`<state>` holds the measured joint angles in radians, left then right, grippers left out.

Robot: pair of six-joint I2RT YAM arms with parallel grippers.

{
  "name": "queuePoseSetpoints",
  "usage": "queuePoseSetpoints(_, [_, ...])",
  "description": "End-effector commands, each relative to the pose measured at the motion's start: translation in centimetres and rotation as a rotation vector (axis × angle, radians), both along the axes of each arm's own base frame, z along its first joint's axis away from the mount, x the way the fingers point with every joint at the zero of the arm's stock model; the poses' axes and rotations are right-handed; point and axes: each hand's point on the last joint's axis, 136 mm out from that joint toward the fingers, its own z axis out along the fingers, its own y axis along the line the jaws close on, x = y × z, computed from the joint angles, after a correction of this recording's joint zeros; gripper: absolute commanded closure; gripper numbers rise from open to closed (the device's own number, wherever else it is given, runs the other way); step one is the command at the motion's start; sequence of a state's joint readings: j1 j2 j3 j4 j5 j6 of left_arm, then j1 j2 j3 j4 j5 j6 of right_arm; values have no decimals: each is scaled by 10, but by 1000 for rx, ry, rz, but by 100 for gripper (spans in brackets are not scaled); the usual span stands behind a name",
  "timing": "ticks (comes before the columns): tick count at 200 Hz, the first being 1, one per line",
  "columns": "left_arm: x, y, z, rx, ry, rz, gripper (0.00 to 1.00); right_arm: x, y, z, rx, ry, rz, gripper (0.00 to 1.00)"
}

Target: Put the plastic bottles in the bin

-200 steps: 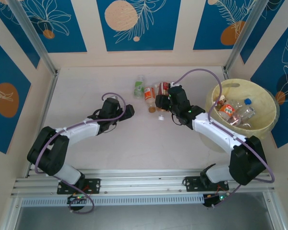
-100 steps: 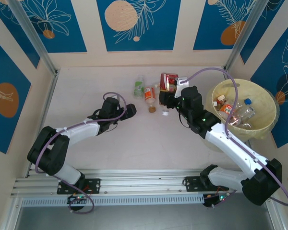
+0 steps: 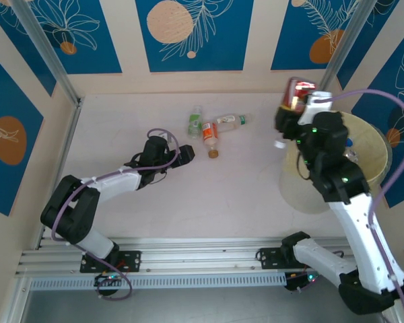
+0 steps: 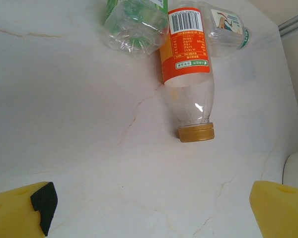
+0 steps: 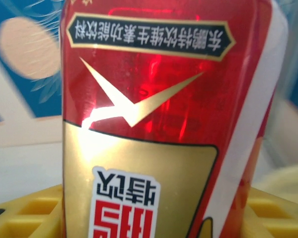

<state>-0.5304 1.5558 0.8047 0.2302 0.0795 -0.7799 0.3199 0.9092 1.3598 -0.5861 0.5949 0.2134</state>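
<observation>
The red-labelled bottle [image 5: 159, 124] is clamped in the partly closed right pincer [image 3: 294, 108], with the bin [image 3: 380, 171] just beside and below it. Release is best withheld until the bottle is carried well inside the rim. The left pincer [image 4: 154, 213] is spread wide and empty, and an orange-labelled bottle [image 4: 188, 74] lies ahead of it.

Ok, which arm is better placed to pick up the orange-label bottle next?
Left. The left end effector, open, faces the orange-label bottle lying close ahead on the table, with nothing between. The right end effector is up by the bin, shut on a red bottle.
</observation>
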Motion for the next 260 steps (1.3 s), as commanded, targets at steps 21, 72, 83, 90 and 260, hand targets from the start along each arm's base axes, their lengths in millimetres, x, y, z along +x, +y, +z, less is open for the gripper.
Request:
queuePoseSetpoints(21, [6,-6,-2,-31,23,-14,0,-48,-89,-11,-213,209,-265,40])
queuePoseSetpoints(72, [12,-21,0,-72,50,-55,0,-37,-135,-35,-322,313,-316,35])
queuePoseSetpoints(83, [12,-23,-1,-79,55,-58,0,-34,-148,-38,-346,333,-366,29])
queuePoseSetpoints(90, [13,-23,-1,-81,56,-56,0,-32,-157,-41,-368,350,-399,22])
queuePoseSetpoints(260, [11,-18,-7,-48,77,-40,0,-4,-97,-77,188,393,-189,1])
